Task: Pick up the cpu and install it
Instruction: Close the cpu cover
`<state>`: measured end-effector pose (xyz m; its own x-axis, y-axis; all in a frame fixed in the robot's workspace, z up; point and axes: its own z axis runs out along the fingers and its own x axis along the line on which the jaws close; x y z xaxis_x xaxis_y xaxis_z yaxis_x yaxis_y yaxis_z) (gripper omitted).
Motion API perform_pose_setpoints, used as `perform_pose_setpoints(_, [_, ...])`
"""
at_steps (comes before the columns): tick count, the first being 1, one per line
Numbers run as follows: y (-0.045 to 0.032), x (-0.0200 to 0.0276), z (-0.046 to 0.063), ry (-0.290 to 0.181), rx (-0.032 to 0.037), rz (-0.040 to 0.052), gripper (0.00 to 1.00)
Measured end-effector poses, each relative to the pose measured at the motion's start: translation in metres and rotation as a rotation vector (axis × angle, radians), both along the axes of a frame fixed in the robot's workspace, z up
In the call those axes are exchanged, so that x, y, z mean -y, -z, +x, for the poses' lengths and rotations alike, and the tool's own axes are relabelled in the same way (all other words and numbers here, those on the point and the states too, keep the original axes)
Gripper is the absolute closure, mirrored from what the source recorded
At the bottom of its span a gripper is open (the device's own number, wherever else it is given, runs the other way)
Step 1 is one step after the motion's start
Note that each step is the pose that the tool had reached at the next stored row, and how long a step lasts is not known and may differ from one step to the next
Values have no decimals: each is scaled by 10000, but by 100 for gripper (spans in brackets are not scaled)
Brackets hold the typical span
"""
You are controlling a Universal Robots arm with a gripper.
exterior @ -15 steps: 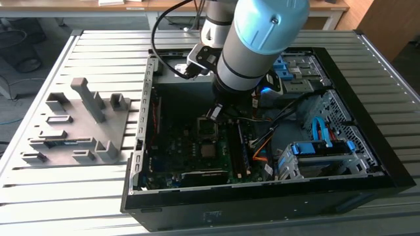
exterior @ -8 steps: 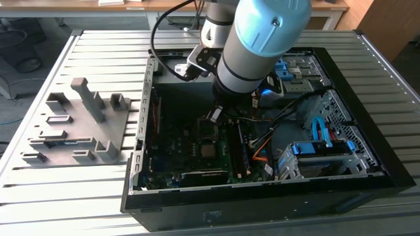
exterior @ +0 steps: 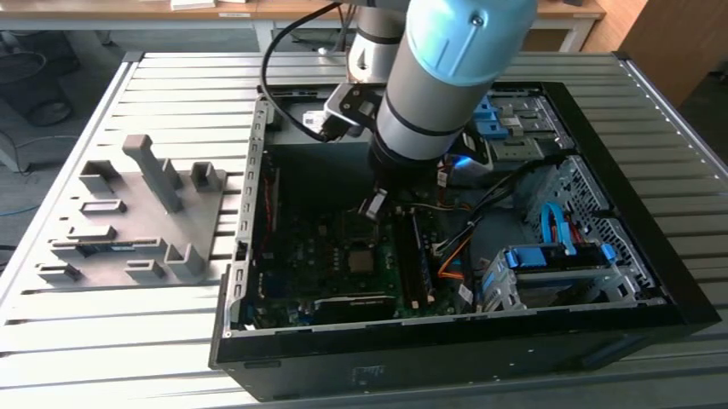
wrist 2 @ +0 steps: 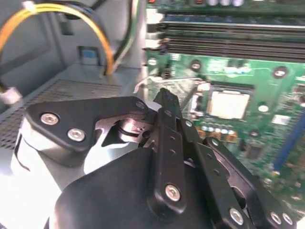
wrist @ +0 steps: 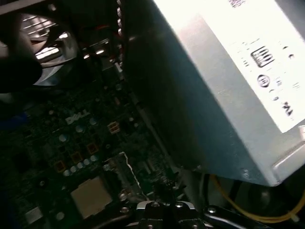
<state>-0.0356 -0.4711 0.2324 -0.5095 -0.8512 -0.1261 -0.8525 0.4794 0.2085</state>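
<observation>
My tool (exterior: 376, 204) hangs inside the open black computer case (exterior: 637, 213), in the middle of the exterior view, just above the green motherboard (exterior: 330, 256). In the second wrist view its black linkage fingers (wrist 2: 167, 124) come together to a narrow tip with nothing visible between them; I judge them closed or nearly so and empty, though I cannot tell for certain.

The small flat square cpu with its pale silver-grey metal top (exterior: 360, 260) lies flat in the dark metal-framed socket (wrist 2: 228, 86), so it seems already seated. In the exterior view it sits just below my tool, toward the frame's lower edge. In the second wrist view the cpu (wrist 2: 230, 104) lies right of centre, beyond and to the right of my fingertip, near but not touching. In the first wrist view the cpu (wrist: 90, 195) sits at lower left. Being square, it has no long axis to favour.

The large grey power-supply box (wrist: 228, 71) fills the first wrist view's upper right.
</observation>
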Motion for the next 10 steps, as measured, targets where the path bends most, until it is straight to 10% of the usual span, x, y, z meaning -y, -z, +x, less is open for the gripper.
perform_pose_setpoints(5, [0, 1, -1, -109, 1, -815, 90])
perform_pose_setpoints(10, [0, 3, -5, -189, 2, -1173, 90])
